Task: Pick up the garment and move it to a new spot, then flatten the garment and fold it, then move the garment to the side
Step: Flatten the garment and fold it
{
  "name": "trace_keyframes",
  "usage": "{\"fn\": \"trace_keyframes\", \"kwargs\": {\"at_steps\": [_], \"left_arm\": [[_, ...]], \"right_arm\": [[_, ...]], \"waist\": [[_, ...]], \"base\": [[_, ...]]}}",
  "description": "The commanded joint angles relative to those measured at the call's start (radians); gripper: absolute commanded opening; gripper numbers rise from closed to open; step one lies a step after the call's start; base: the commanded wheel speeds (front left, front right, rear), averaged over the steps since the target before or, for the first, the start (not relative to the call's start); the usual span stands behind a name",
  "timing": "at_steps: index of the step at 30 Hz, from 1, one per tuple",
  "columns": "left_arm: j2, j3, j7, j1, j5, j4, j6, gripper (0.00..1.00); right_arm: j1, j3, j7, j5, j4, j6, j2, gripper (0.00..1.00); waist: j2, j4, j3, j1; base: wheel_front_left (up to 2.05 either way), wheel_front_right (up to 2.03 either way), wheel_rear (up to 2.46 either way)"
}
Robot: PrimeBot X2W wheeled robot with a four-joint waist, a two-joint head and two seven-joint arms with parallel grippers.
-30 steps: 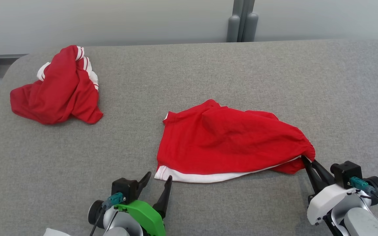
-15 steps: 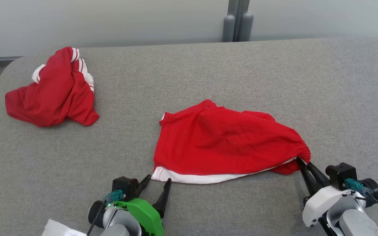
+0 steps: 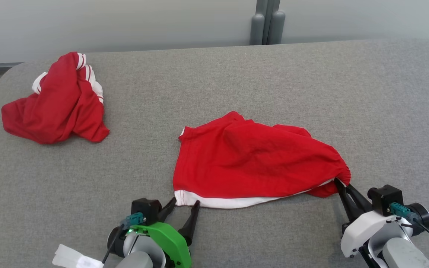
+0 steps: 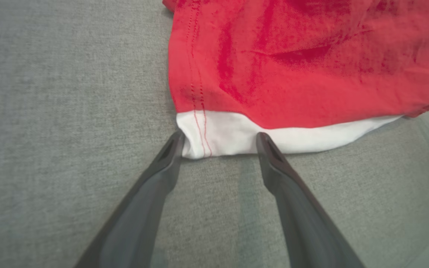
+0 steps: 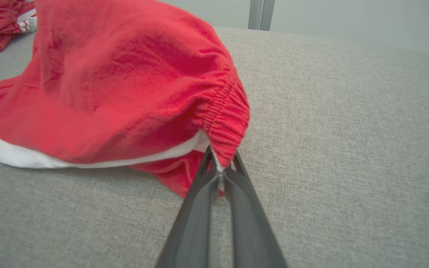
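So the right tool (image 3: 340, 183) is pinched tight on the red garment (image 3: 251, 163), grabbing it right at the gathered elastic waistband (image 5: 225, 119), with a sliver of white trim caught between its fingers. From that tool the cloth spreads out ahead and off to its left, lying mostly flat but kinda humped and wrinkly on the gray tabletop (image 3: 237, 74). The left tool (image 4: 220, 137) is spread wide and down low by the tabletop. The corner of the garment's white hem (image 4: 311, 139) sits right between its two fingertips, nothing clamped on it. There's also a second red garment (image 3: 56, 108) with white stripes, crumpled in a heap well away from the left tool, far ahead and off to its left.
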Motion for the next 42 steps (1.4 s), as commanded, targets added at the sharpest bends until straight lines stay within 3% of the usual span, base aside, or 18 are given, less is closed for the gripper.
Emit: {"fn": "trace_keyframes", "kwargs": {"at_steps": [1,11,16,17,20,24,25,28,34,42], "left_arm": [[0.002,-0.023,-0.007,-0.021,-0.020,-0.009,-0.004,1.00],[0.027,-0.076,-0.016,-0.037,-0.086,-0.012,-0.004,1.00],[0.011,-0.057,-0.018,-0.042,-0.169,-0.004,-0.004,0.98],[0.009,-0.056,-0.019,-0.043,-0.183,-0.005,-0.004,0.90],[0.011,-0.077,-0.016,-0.050,-0.209,0.003,-0.004,0.51],[0.013,-0.100,-0.017,-0.061,-0.229,0.018,-0.004,0.35],[0.014,-0.109,-0.019,-0.067,-0.236,0.023,-0.004,0.21],[0.014,-0.116,-0.021,-0.074,-0.247,0.031,-0.004,0.03],[0.034,-0.089,-0.026,-0.086,-0.252,0.023,-0.003,0.00],[0.065,0.127,-0.025,-0.026,-0.116,-0.183,0.016,0.00]], "right_arm": [[-0.010,-0.003,-0.004,-0.002,0.003,0.000,-0.003,0.00],[-0.010,-0.012,-0.004,-0.005,0.001,0.000,0.000,0.00],[-0.017,-0.007,-0.004,-0.005,0.001,0.000,0.005,0.00],[-0.018,-0.006,-0.003,-0.005,0.001,0.000,0.006,0.00],[-0.021,-0.005,-0.004,-0.006,0.001,0.000,0.006,0.00],[-0.023,-0.006,-0.003,-0.003,0.000,0.000,0.003,0.00],[-0.024,-0.007,-0.004,-0.004,0.000,0.000,0.003,0.00],[-0.024,-0.010,-0.004,-0.004,0.000,0.000,0.003,0.00],[-0.017,-0.024,-0.003,-0.003,-0.014,0.000,0.009,0.00],[0.013,-0.111,-0.004,0.040,-0.183,-0.001,0.024,0.00]], "waist": [[0.0000,0.000,0.002,0.0000],[0.0000,-0.003,0.008,0.0000],[0.0000,-0.011,0.015,0.0000],[0.0000,-0.013,0.016,0.0000],[0.0000,-0.018,0.021,0.0000],[0.0000,-0.024,0.025,0.0000],[0.0000,-0.027,0.026,0.0000],[0.0000,-0.028,0.026,0.0000],[0.0000,-0.026,0.021,0.0000],[0.0000,-0.021,-0.004,0.0000]], "base": [[0.00,0.00,0.00],[0.00,0.00,0.00],[0.00,0.00,0.00],[0.00,0.00,0.00],[0.00,0.00,0.00],[0.00,0.00,0.00],[0.00,0.00,0.00],[0.00,0.00,0.00],[0.00,0.00,0.00],[0.00,0.00,0.00]]}}
